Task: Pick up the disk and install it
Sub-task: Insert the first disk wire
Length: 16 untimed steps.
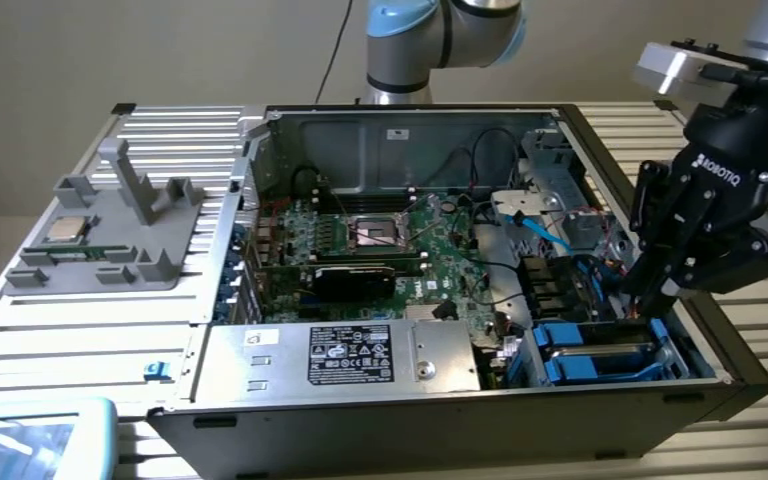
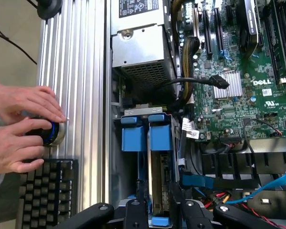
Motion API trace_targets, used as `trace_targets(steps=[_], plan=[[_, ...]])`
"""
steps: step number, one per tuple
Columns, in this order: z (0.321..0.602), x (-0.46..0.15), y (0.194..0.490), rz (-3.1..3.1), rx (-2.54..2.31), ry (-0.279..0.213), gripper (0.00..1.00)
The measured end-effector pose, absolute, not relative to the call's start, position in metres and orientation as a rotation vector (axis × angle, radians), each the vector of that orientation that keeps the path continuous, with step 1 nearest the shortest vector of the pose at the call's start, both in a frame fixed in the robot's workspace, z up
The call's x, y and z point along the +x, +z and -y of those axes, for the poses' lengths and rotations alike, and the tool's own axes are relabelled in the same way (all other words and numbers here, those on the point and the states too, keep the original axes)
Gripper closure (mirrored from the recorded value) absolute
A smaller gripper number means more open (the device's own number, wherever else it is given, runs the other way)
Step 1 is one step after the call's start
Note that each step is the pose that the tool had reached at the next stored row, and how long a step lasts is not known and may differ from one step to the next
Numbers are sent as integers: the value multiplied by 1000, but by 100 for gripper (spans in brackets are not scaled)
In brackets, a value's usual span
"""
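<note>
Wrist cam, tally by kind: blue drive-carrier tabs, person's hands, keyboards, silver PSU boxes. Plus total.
Blue drive-carrier tabs: 2
Person's hands: 2
Keyboard: 1
Silver PSU box: 1
Total: 6

A ribbed metal table (image 1: 37,340) carries the open computer case (image 1: 478,250). A grey fixture (image 1: 111,235) lies on the table at the exterior view's left, and a black keyboard (image 2: 47,195) rests beside the case.
</note>
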<state>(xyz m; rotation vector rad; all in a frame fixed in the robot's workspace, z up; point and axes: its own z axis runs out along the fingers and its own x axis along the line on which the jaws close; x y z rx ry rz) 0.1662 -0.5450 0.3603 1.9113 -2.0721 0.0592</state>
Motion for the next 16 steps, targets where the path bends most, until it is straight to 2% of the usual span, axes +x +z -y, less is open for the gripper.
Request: trace_targets(steps=[7,16], plan=[[536,166,378,2052,1883,108,69],[524,154,381,2048,1877,117,69]])
